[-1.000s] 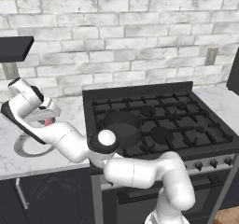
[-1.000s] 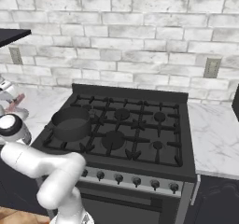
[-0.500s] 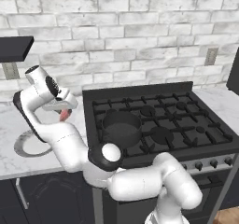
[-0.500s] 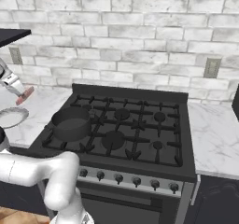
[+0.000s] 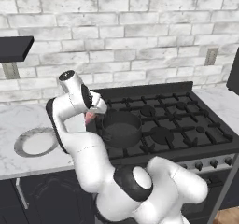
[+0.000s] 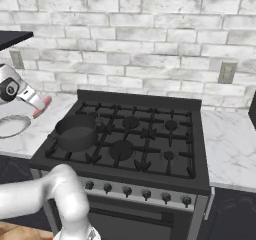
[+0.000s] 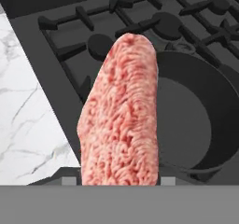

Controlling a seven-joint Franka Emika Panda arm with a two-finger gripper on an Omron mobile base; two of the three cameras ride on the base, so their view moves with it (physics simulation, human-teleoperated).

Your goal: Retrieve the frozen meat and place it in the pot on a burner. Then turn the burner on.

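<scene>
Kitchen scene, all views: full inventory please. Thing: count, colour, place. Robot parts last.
frozen meat: 1, reddish-pink, held in the gripper, in the air by the stove's left edge, just left of the pot
pot: 1, dark grey, front-left burner of the stove, nothing inside
stove: 1, black, gas grates on top, row of knobs along its front
dish: 1, white with grey rim, on the counter left of the stove
counter: white marble, both sides of the stove
wall: white-grey brick, behind the stove
wall outlets: 2, grey, on the wall left and right of the stove
gripper: 1, shut on the frozen meat, left of the pot
</scene>
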